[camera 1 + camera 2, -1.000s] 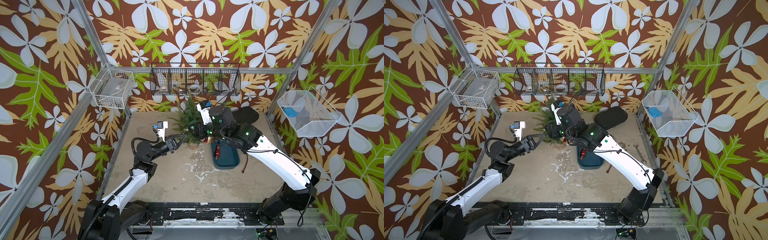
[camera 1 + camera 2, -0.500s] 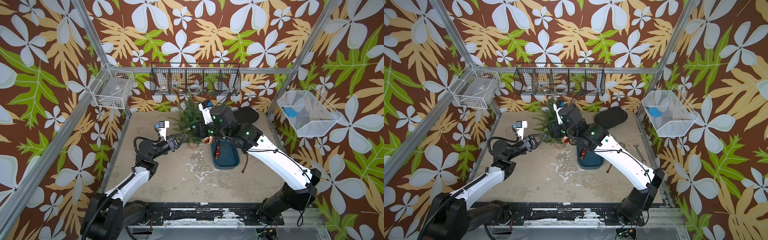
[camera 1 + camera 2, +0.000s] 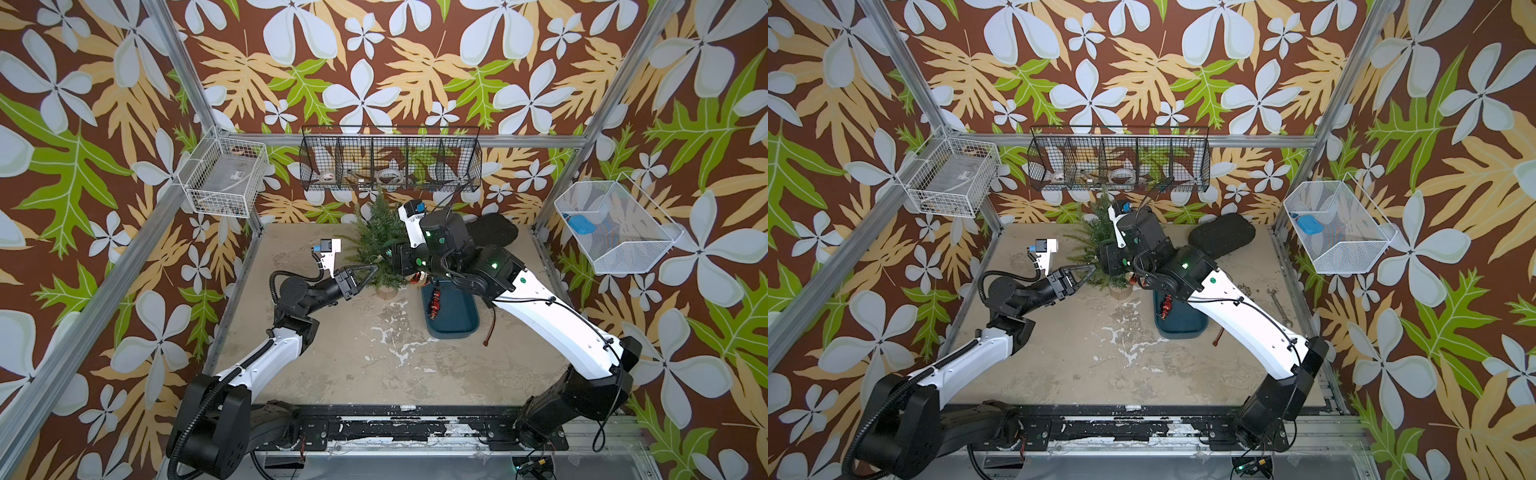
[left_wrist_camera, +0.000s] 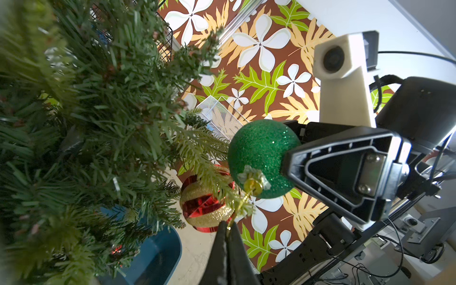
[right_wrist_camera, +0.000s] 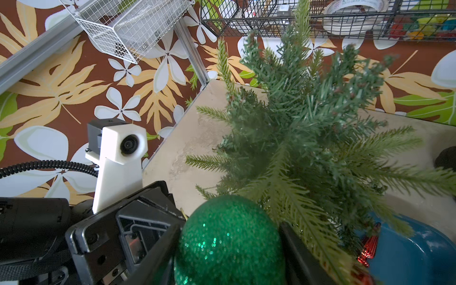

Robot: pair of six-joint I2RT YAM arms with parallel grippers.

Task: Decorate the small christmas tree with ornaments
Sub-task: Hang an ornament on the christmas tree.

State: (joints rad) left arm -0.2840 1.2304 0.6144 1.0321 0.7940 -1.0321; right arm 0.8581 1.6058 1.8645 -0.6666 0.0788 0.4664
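The small christmas tree (image 3: 379,243) stands on its round wooden base at the back of the table (image 3: 353,374), just beside a blue tray (image 3: 455,322). In this tray lies the dark red drop (image 3: 434,301). The red-and-gold ball (image 4: 204,204) is at the far end of the tray, against the lower branches. Whether it hangs on a branch or rests on the tray cannot be told.

The right gripper (image 5: 229,251) clamps the green glitter ball (image 4: 259,158) between its two fingers, close to a branch tip. The left gripper (image 4: 228,233) has its fingers pressed together on the gold loop (image 4: 240,204) of this same ball.

On the back wall hangs a black wire basket (image 3: 473,158) with several compartments, and rolls of tape (image 3: 389,176) and some small items are inside. A white wire basket (image 3: 216,203) on the wall by the left arm holds a flat pale box (image 3: 226,174). A white mesh basket (image 3: 631,253) on the wall by the right arm holds a blue object (image 3: 582,224).
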